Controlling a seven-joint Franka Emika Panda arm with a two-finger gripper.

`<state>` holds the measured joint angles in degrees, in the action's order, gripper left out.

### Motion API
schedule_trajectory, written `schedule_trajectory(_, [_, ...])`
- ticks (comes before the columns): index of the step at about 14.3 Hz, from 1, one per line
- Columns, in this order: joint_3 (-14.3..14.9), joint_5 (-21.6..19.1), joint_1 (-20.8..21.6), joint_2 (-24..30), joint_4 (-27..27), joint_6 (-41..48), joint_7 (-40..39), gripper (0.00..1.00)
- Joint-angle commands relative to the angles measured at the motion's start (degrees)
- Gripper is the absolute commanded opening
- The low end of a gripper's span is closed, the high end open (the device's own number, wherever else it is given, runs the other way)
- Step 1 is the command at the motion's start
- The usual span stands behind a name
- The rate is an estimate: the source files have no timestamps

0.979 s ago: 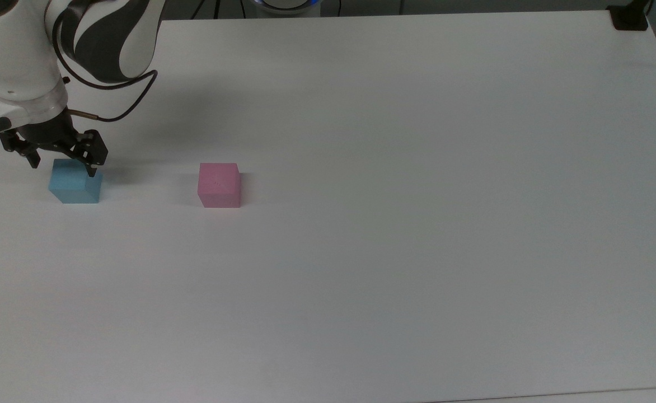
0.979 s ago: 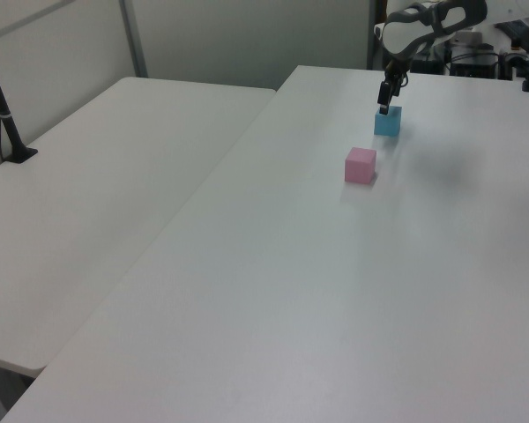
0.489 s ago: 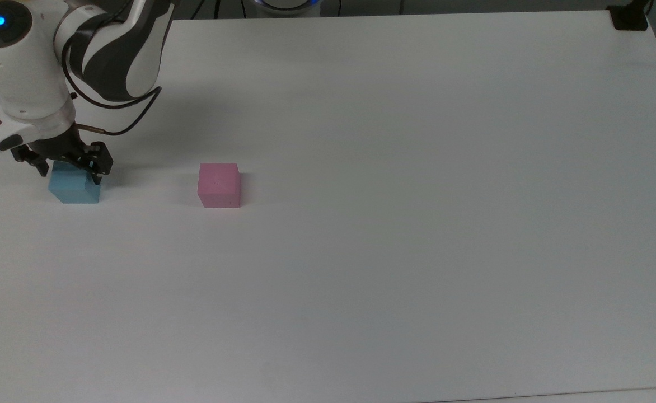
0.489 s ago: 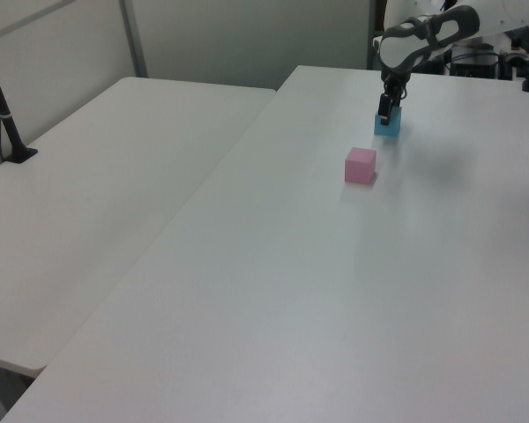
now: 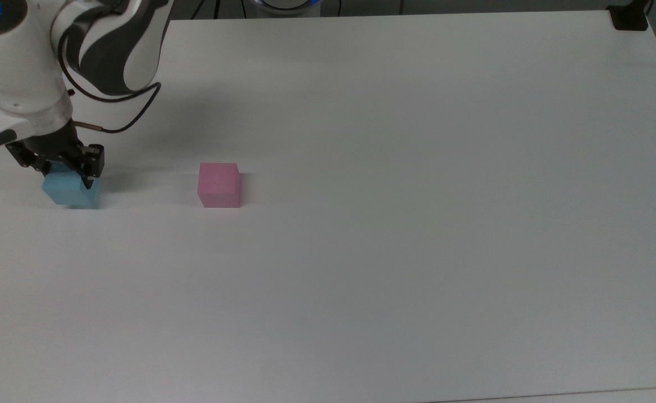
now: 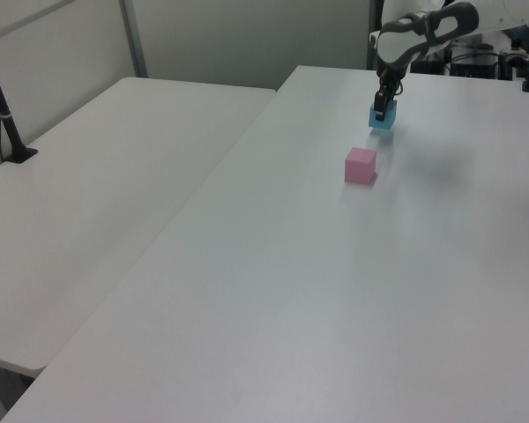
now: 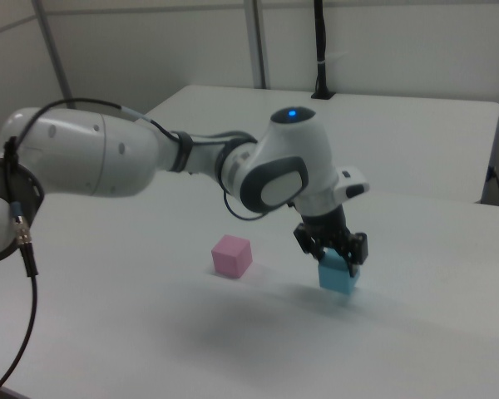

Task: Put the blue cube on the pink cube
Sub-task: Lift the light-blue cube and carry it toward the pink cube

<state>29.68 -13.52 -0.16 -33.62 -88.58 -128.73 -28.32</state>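
Gripper is clamped on the blue cube, which looks just clear of the table, well to the top view's left of the pink cube. Grasp seems done; carrying it over the pink cube and setting it down remain.

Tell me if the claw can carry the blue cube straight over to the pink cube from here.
Probably yes. The claw is shut on the blue cube, which looks just lifted, and only bare table lies between it and the pink cube.
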Motion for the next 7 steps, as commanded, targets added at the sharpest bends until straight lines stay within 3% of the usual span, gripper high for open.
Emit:
schedule_trajectory(1, [0.0,-1.3,3.0,11.0,-4.4,7.3,-0.9,0.10])
schedule_trajectory(3, [-0.5,-1.2,5.7,15.0,-6.4,9.8,-0.1,0.10])
schedule_trajectory(4, [-2.5,-1.2,7.4,15.9,-6.7,10.7,2.6,0.10])
schedule_trajectory(7, [-5.2,-0.2,11.0,15.2,-6.7,10.7,7.7,0.10])
